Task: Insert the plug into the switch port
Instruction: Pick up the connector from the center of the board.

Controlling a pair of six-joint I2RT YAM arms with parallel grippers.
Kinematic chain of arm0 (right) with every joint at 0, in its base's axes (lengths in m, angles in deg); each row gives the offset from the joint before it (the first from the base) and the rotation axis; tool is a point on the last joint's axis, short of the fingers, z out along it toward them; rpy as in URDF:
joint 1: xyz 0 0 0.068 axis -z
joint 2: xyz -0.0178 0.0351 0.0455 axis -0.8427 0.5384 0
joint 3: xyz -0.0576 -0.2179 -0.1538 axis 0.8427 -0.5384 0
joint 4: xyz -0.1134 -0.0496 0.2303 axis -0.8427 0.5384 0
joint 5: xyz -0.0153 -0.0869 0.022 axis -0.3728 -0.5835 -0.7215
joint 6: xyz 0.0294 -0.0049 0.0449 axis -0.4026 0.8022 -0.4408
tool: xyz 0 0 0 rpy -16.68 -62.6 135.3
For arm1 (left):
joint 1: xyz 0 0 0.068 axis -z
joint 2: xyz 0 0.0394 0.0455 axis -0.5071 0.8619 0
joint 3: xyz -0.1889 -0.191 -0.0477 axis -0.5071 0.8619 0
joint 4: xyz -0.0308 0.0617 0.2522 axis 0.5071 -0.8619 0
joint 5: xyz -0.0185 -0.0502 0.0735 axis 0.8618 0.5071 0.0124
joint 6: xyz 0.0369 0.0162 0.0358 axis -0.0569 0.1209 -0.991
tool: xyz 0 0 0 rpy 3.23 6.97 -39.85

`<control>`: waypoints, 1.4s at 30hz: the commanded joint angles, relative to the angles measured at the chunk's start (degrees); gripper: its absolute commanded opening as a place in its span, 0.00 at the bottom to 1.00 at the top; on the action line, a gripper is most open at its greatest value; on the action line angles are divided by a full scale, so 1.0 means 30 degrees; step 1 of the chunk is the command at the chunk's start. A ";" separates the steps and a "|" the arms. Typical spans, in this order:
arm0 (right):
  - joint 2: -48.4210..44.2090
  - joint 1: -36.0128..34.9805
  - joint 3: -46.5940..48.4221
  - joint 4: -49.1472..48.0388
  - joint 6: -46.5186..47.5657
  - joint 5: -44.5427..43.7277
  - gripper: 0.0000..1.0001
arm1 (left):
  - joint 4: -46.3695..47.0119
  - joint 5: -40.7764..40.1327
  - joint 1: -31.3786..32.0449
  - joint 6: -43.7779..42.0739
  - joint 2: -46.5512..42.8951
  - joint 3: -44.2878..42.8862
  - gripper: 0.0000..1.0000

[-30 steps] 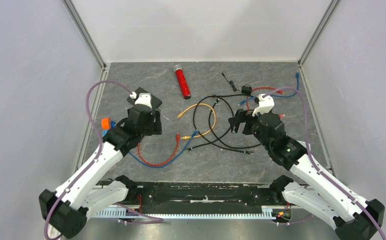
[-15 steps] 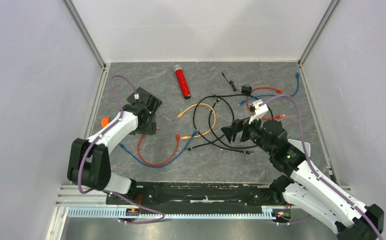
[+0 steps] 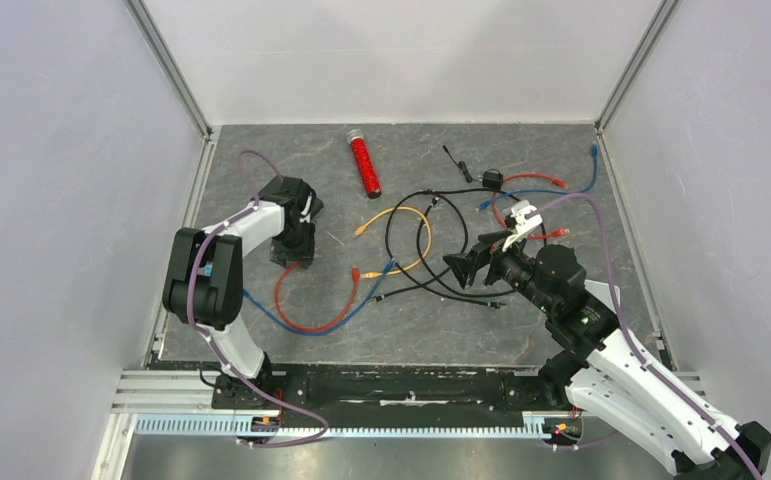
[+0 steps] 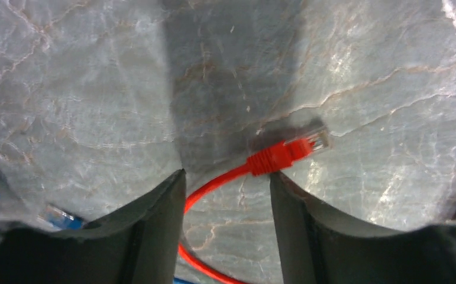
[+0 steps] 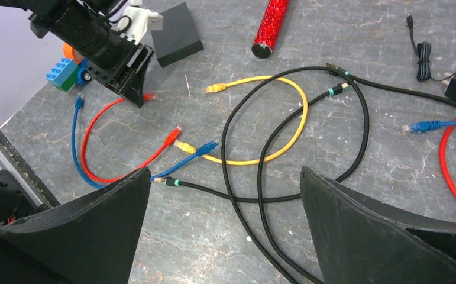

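Note:
My left gripper [image 4: 226, 175] is open, pointing down at the table, and its fingers straddle a red cable [image 4: 213, 184]. The cable's red plug [image 4: 287, 149] lies just beyond the fingertips, untouched. In the top view the left gripper [image 3: 294, 256] is at the left of the mat. A flat black box [image 5: 178, 35] lies behind it in the right wrist view; its ports do not show. My right gripper [image 5: 225, 171] is open and empty, above the black cables [image 5: 261, 177], and in the top view it [image 3: 466, 266] is right of centre.
A red glitter tube [image 3: 364, 164] lies at the back. Yellow [image 3: 401, 215], blue [image 3: 261, 310] and black cables tangle mid-mat. Another red and blue cable [image 3: 551, 183] and a black adapter [image 3: 492, 180] lie back right. Toy blocks [image 5: 65, 68] sit by the left wall.
The left arm has folded back and its gripper has come down over the red plug. The right gripper has moved a little over the black cables.

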 commanded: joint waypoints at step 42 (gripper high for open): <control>1.3684 0.2128 1.0825 -0.2897 1.6732 1.7725 0.64 | 0.9995 2.2829 0.0310 0.1404 -0.8373 0.1436 0.02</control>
